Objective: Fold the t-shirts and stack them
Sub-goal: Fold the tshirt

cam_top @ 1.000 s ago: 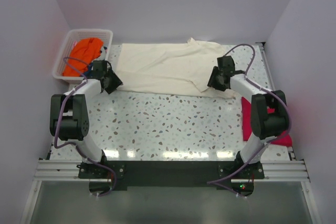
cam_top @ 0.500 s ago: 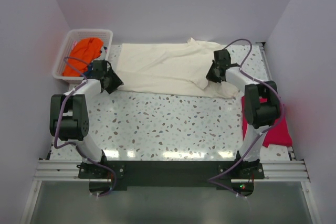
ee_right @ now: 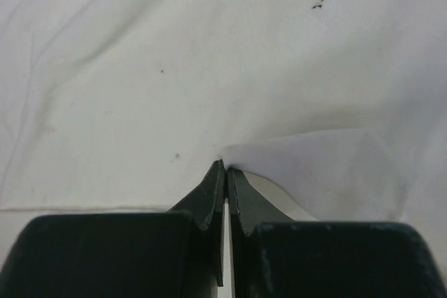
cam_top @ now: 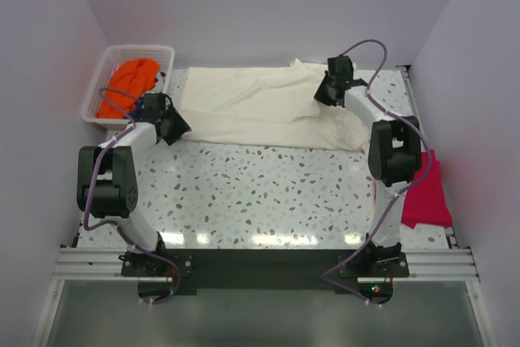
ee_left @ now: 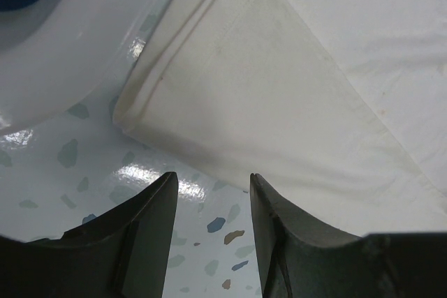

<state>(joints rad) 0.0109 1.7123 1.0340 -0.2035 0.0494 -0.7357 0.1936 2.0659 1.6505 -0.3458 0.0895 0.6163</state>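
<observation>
While the left gripper (ee_left: 211, 181) hangs open at the hem of the cream shirt (ee_left: 279, 102), the right gripper (ee_right: 225, 167) pinches its cloth tight.

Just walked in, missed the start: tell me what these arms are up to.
The right gripper is shut, pinching the cream-white t-shirt spread across the far side of the table. The left gripper is open just off that shirt's near left corner, holding nothing. A red t-shirt lies at the right edge and an orange t-shirt sits in the basket. Nothing is stacked yet.
</observation>
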